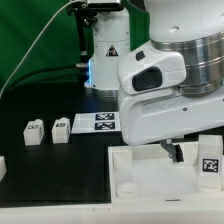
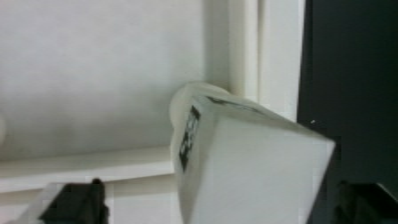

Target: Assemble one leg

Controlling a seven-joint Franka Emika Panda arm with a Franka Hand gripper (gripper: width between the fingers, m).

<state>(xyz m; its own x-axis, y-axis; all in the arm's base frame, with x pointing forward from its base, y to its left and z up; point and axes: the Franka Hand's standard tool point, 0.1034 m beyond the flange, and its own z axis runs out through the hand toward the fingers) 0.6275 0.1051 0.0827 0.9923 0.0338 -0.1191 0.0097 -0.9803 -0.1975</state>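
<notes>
In the wrist view a white leg [image 2: 258, 165] with a marker on one face stands between my gripper's [image 2: 217, 205] fingers. Its far end sits at a round corner socket [image 2: 208, 93] of the large white panel [image 2: 107, 80]. One dark finger [image 2: 75, 204] stands apart from the leg with panel showing in the gap. The other finger [image 2: 365, 205] is apart from it too. In the exterior view my gripper [image 1: 172, 151] hangs over the panel [image 1: 150, 178], and the hand leaves that leg in view. That leg [image 1: 210, 163] stands at the exterior view's right. Two more legs [image 1: 35, 132] [image 1: 60, 129] lie on the left.
The marker board [image 1: 98, 122] lies behind the panel on the black table. A white part [image 1: 2, 167] shows at the exterior view's left edge. The arm's white base [image 1: 108, 45] stands at the back. Black table [image 2: 356, 70] runs beside the panel's edge.
</notes>
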